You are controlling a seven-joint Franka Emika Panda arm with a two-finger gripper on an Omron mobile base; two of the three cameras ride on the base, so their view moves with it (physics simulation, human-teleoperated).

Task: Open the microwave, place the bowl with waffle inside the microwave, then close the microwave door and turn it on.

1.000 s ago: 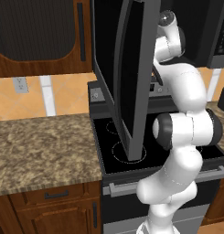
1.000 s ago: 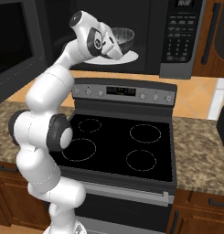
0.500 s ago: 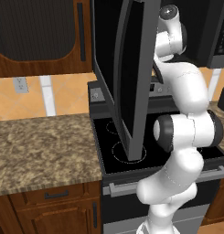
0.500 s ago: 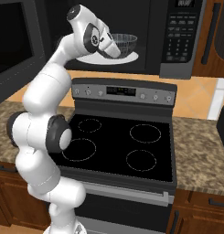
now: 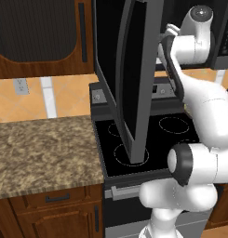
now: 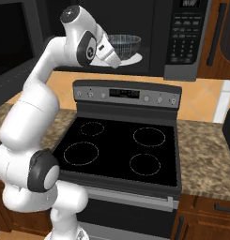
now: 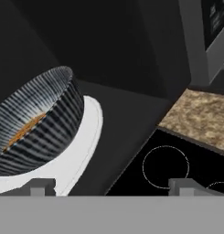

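The microwave (image 6: pixel 184 37) stands open above the stove, its door (image 5: pixel 129 79) swung out to the left. Inside, the blue-grey streaked bowl (image 6: pixel 124 44) rests on the white turntable plate (image 6: pixel 133 59). In the hand view the bowl (image 7: pixel 35 123) sits left of the fingers, with the orange-brown waffle (image 7: pixel 24 130) just visible in it. My gripper (image 6: pixel 115 60) is at the front of the microwave's opening, beside the bowl's near side. The gripper (image 7: pixel 111 187) is open, with nothing between its fingertips (image 7: pixel 38 186).
A black glass-top stove (image 6: pixel 121 145) with four burner rings lies below the microwave. Granite counters flank it on the left (image 5: pixel 41 148) and right (image 6: pixel 205 154). A dark object (image 6: pixel 229 129) sits at the right edge. Wooden cabinets (image 5: pixel 41 37) hang on the upper left.
The gripper has opened and let go of the bowl, which now rests on the turntable plate. The hand has drawn back slightly from it.
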